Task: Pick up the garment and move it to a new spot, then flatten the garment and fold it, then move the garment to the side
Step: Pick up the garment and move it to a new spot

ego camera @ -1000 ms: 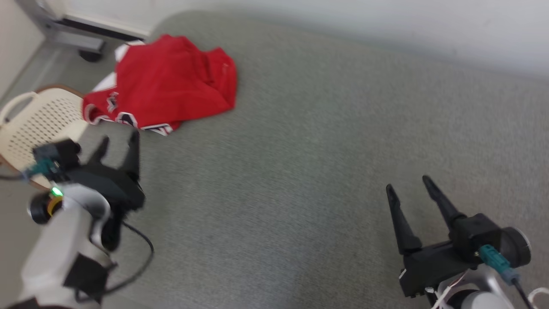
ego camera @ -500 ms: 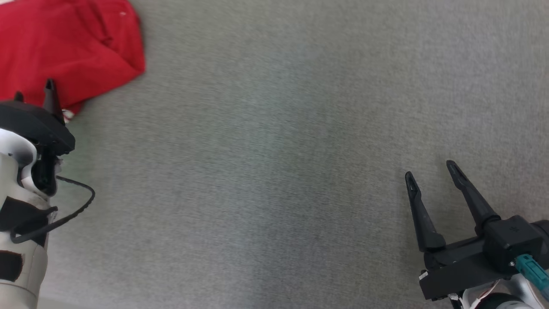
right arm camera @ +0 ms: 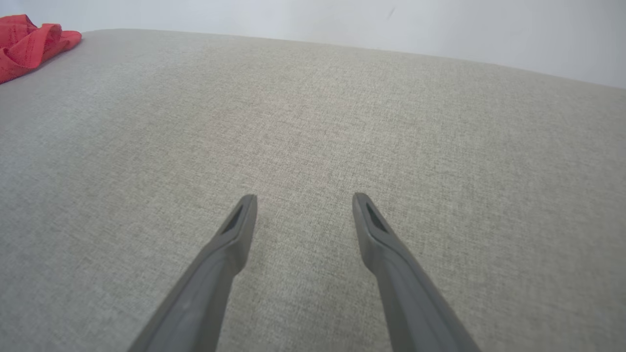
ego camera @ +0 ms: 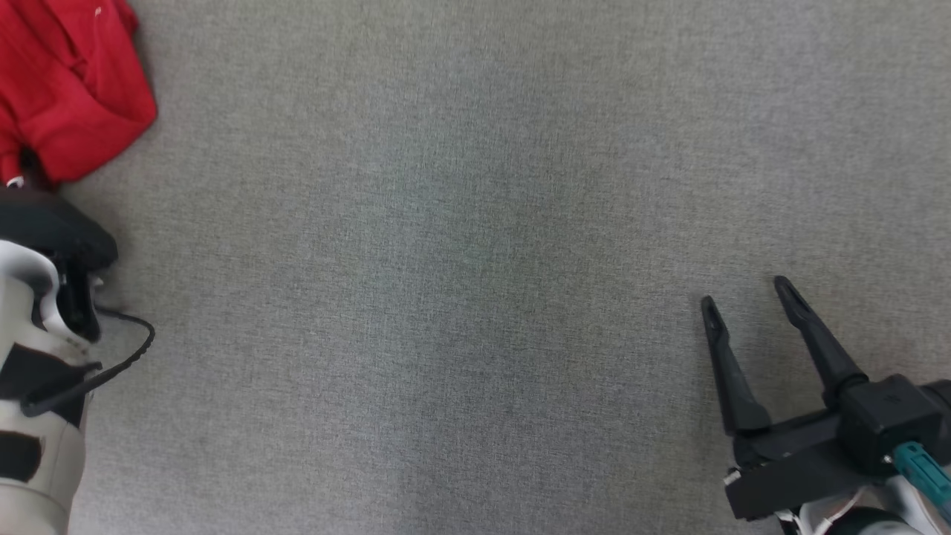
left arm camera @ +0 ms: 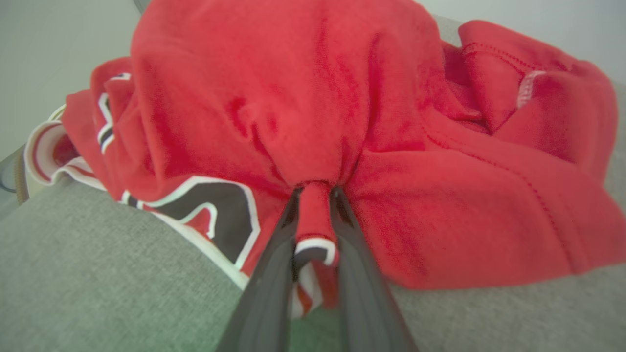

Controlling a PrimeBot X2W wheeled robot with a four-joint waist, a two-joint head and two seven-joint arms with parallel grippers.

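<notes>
The garment (left arm camera: 342,107) is a crumpled red jersey with white and black trim. It lies at the far left of the grey cloth surface (ego camera: 475,260) and fills the upper left corner (ego camera: 70,89) of the head view. My left gripper (left arm camera: 315,193) is shut on a bunched fold at the garment's near hem, with the trim pinched between both fingers. In the head view its dark body (ego camera: 52,227) sits right against the garment's lower edge. My right gripper (ego camera: 747,295) stands open over bare cloth at the lower right, far from the garment (right arm camera: 29,41); in its own view the fingers (right arm camera: 304,197) hold nothing.
The grey cloth surface stretches wide between the two arms. A pale wall (right arm camera: 342,19) rises behind its far edge. A black cable (ego camera: 111,364) loops beside my left forearm (ego camera: 30,416).
The head camera has swung down and right, so the garment now shows at the far upper left. My left gripper reached the garment's hem and closed on a fold. The right gripper stays open.
</notes>
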